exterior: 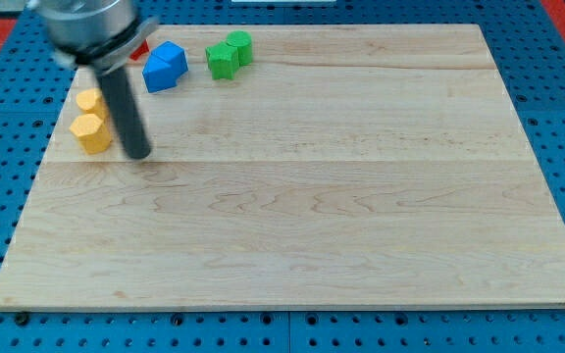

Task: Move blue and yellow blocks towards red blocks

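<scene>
My tip [138,154] moves over the board near the view's upper left, just right of two yellow blocks. The lower yellow hexagonal block [91,133] is left of the tip; a smaller yellow block [89,100] sits above it, partly behind the rod. Two blue blocks [165,67], touching each other, lie above and right of the tip. A red block [139,49] shows only as a sliver at the top, mostly hidden behind the arm's grey body.
Two green blocks [228,54] sit touching each other right of the blue blocks, near the board's top edge. The wooden board [312,216] lies on a blue perforated table.
</scene>
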{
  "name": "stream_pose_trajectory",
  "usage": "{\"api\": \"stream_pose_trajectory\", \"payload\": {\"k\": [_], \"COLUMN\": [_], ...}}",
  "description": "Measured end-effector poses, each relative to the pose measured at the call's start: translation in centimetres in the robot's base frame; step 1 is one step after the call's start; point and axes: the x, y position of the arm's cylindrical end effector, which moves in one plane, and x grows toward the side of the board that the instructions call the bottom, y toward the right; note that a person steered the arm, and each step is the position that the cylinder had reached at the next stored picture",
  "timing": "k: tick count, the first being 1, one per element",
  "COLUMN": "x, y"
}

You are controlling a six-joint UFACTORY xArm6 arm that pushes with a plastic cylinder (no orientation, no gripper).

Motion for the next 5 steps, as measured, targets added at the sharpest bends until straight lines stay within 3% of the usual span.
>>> {"api": "stream_pose_trajectory", "payload": {"k": [1, 3, 5], "x": [1.8, -3.0, -4.3], "y": [-3.0, -4.6, -4.6]}}
